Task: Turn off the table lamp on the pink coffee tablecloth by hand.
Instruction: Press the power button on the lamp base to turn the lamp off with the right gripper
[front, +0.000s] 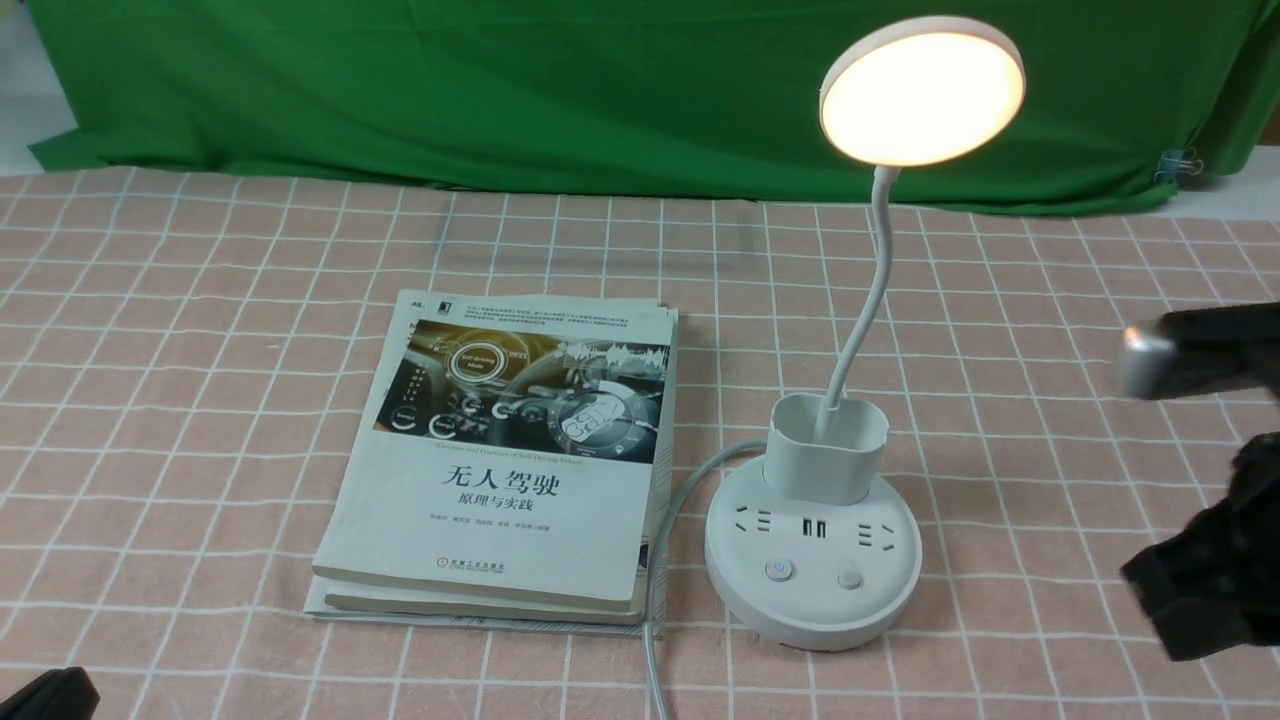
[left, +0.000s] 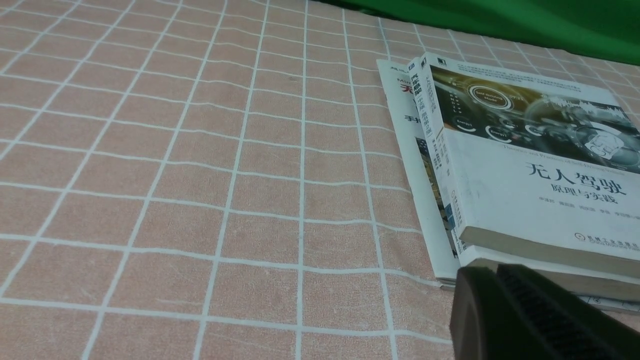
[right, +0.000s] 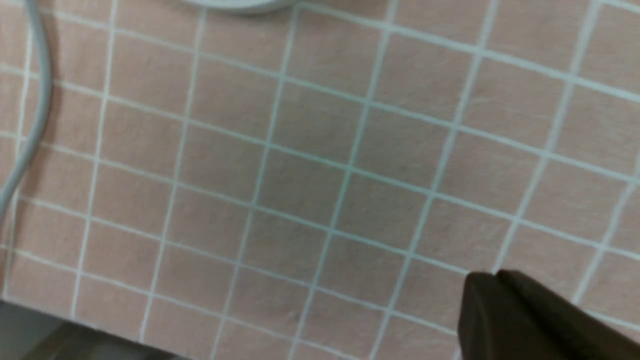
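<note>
The white table lamp stands on the pink coffee tablecloth (front: 200, 350), right of centre. Its round disc head (front: 922, 90) glows warm white. The round base (front: 812, 590) carries sockets and two buttons (front: 779, 570), with the cup-shaped holder (front: 826, 448) behind them. My right gripper (front: 1140, 578), black with a silver camera bar (front: 1145, 362) above it, hovers to the right of the base, apart from it. In the right wrist view the right gripper (right: 492, 276) has its jaws together and empty, above bare cloth, with the base's edge (right: 235, 4) far from it. My left gripper (left: 492, 272) is shut and empty near the books' corner.
A stack of white books (front: 510, 460) lies left of the lamp; it also shows in the left wrist view (left: 525, 165). The lamp's grey cable (front: 665, 540) runs between books and base toward the front edge. A green backdrop cloth (front: 500, 90) hangs behind.
</note>
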